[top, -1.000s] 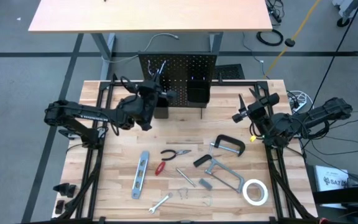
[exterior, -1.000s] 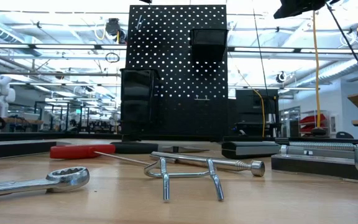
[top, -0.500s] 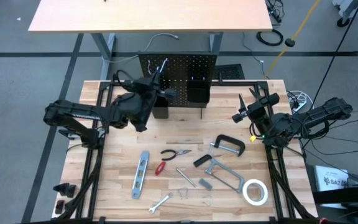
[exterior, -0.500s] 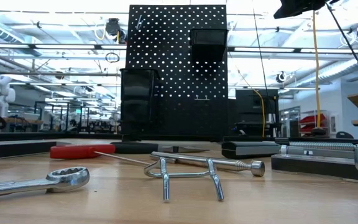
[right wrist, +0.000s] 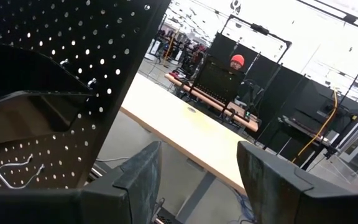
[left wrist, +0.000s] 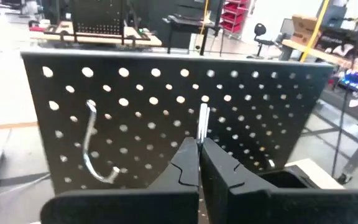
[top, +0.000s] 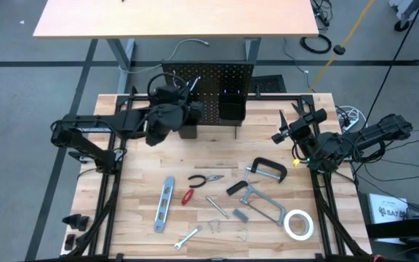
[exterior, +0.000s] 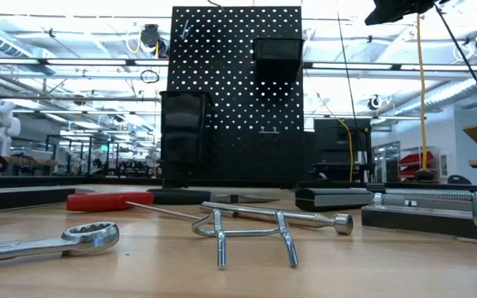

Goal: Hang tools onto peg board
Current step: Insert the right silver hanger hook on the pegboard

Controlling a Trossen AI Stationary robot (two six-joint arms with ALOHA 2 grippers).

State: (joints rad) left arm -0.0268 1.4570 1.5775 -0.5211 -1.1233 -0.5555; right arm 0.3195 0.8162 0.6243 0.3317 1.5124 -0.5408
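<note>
The black peg board (top: 217, 76) stands upright at the table's far edge with two black bins (top: 231, 106) on its front. Two silver hooks hang from its holes. My left gripper (top: 186, 93) is raised close in front of the board's upper left part, shut on a thin silver hook (left wrist: 202, 121). My right gripper (top: 288, 125) waits open at the table's right side, pointing at the board. The tools lie flat on the table: level (top: 165, 203), pliers (top: 204, 179), screwdriver (top: 189, 196), C-clamp (top: 266, 169), hacksaw, wrench (top: 188, 237), tape roll (top: 297, 224). My left gripper pinches the silver hook's lower end (left wrist: 201, 142) between its two fingertips. The fingers point nearly level toward the board, from the table's near side. The hook's free end (left wrist: 203, 112) sticks out past the fingertips, clear of the table; whether it touches the board I cannot tell.
Loose silver hooks (exterior: 251, 236) and a silver rod (exterior: 280, 217) lie near the table's front, among the tools. A second wooden table (top: 173, 18) stands beyond the board. Cables run along the floor at the right. A person in a red cap (right wrist: 236, 61) shows far off in the room.
My left gripper has stayed near the peg board with the silver hook, turning a little. It stays shut on the hook.
</note>
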